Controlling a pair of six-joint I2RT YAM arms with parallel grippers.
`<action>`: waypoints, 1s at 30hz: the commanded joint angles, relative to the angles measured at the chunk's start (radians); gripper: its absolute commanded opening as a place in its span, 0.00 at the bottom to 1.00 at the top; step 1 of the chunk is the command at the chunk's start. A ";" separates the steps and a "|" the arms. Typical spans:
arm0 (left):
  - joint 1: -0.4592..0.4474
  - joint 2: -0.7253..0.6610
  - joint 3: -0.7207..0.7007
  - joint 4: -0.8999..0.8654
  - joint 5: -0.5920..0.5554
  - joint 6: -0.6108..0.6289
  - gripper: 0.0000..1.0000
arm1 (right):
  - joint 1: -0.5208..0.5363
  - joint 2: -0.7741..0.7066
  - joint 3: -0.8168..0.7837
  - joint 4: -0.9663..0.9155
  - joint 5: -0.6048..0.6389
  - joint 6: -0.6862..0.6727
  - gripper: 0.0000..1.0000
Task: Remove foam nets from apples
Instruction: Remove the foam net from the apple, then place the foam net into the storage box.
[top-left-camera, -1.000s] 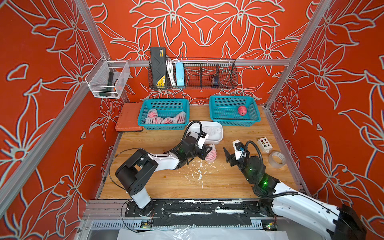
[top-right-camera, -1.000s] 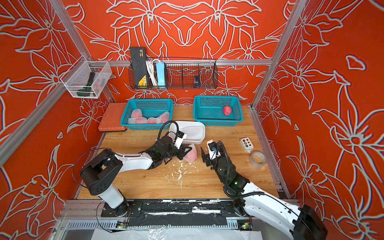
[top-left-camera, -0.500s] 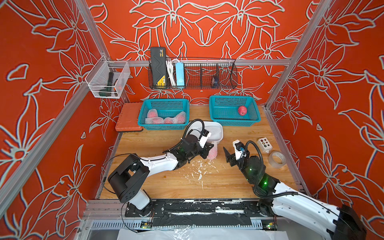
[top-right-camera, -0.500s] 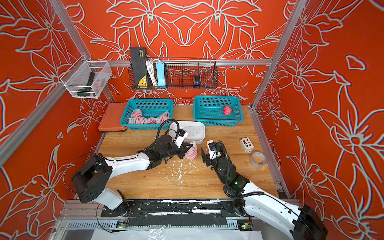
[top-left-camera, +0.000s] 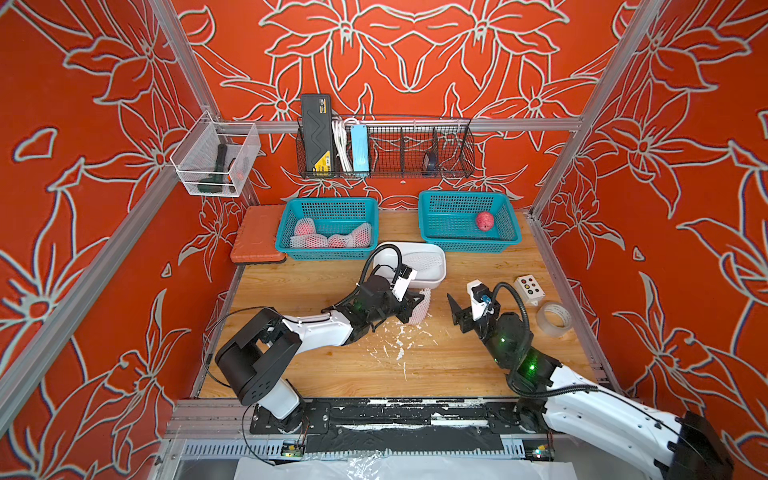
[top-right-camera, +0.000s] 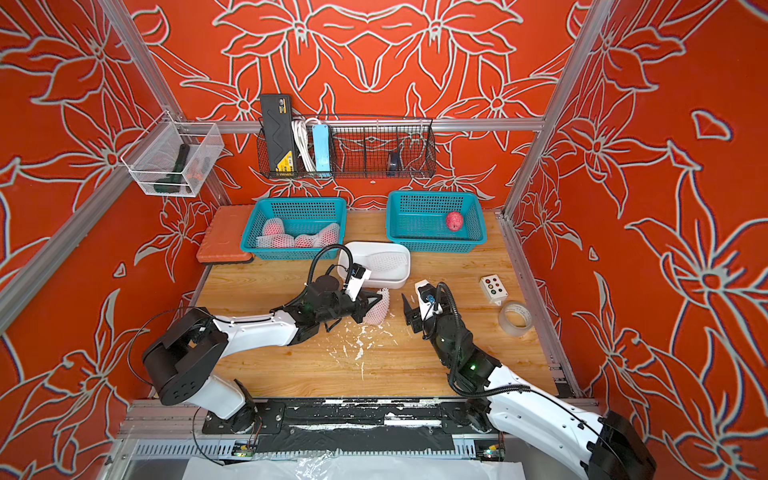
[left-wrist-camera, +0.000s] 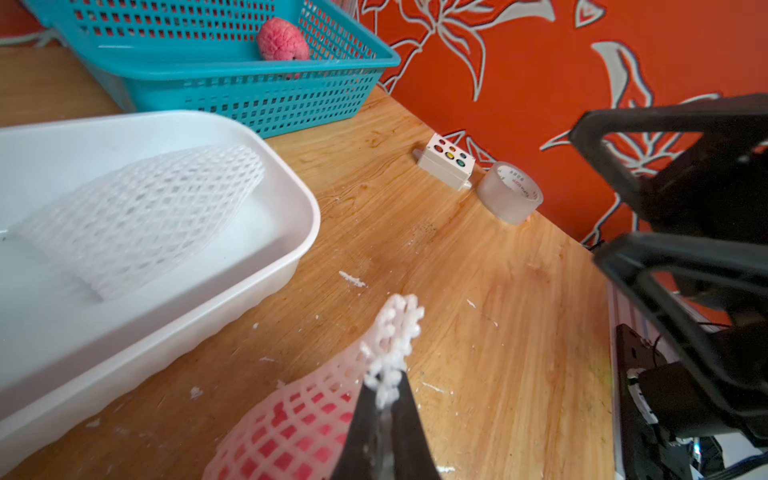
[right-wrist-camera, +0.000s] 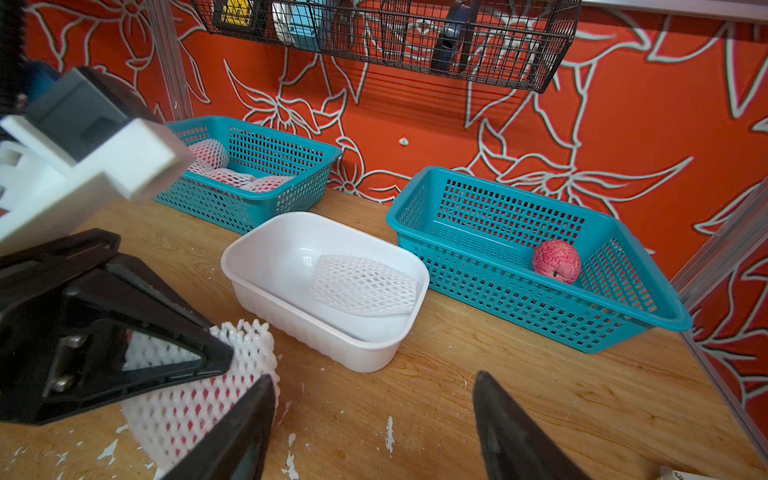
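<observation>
- Orange floral walls are seen around a crumb-strewn wooden tabletop.
- A foam net is pinched at its bunched end by the closed left hand; the apple inside is seemingly rested on the tabletop.
- The right hand is held wide, empty, nearby.

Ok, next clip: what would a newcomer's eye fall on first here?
The left gripper, shut on the puckered end of a foam net around an apple at mid-table, with the open right gripper close beside it. Behind stand a teal basket of netted apples and a second teal basket holding one bare apple; an empty net lies in the white tub in front of them.
</observation>
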 joint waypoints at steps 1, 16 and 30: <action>0.003 -0.045 -0.003 0.032 0.012 0.007 0.00 | -0.006 -0.009 -0.014 0.024 -0.005 0.015 0.75; 0.055 -0.166 0.111 -0.124 -0.016 0.045 0.00 | -0.007 -0.033 -0.016 0.006 0.002 0.021 0.75; 0.126 0.013 0.598 -0.536 -0.489 0.231 0.00 | -0.008 -0.006 -0.017 0.026 0.002 0.030 0.75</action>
